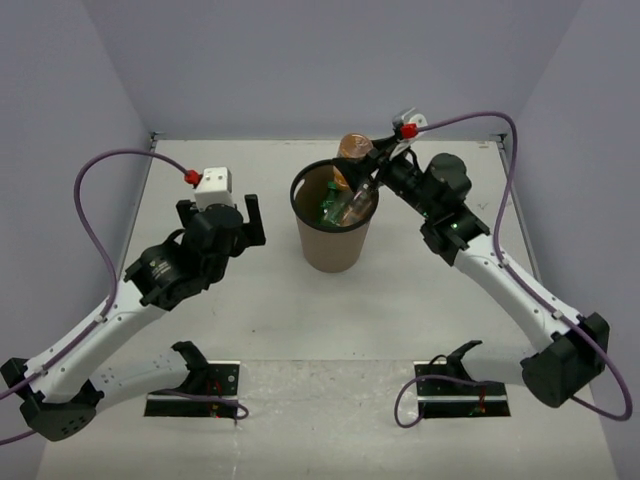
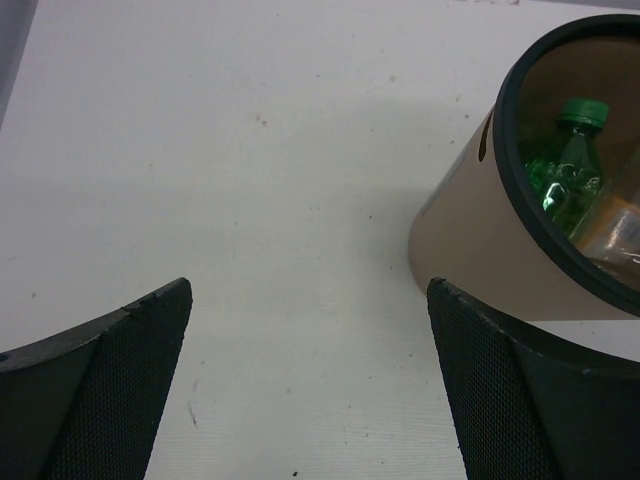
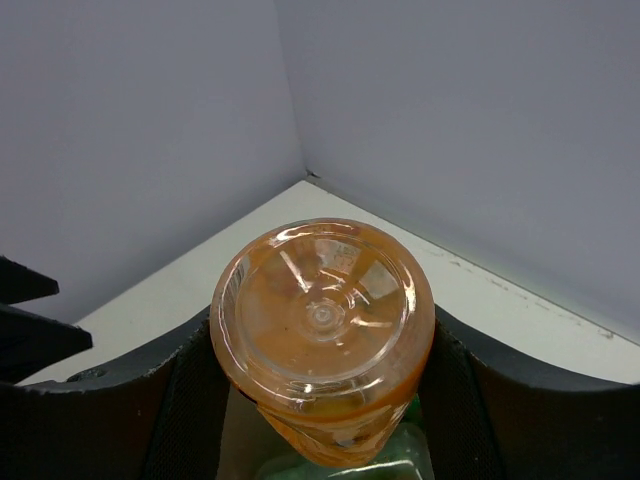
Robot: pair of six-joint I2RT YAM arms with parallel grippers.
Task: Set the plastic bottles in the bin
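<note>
Stubby orange plastic bottle (image 3: 322, 330) clamped in right gripper (image 1: 368, 172), over far rim of round brown bin (image 1: 330, 250).
Drop step: release looks next. Left gripper (image 2: 310, 390) gapes empty beside bin.

I find the top camera high and behind, looking down from afar on the whole table (image 1: 250, 320). My left wrist view faces the tabletop closely, with the bin (image 2: 455, 230) at 2 o'clock. My right wrist view sits close on an orange bottle (image 3: 322, 320), facing the wall corner (image 3: 292, 150). Top and left views share the bin.
</note>
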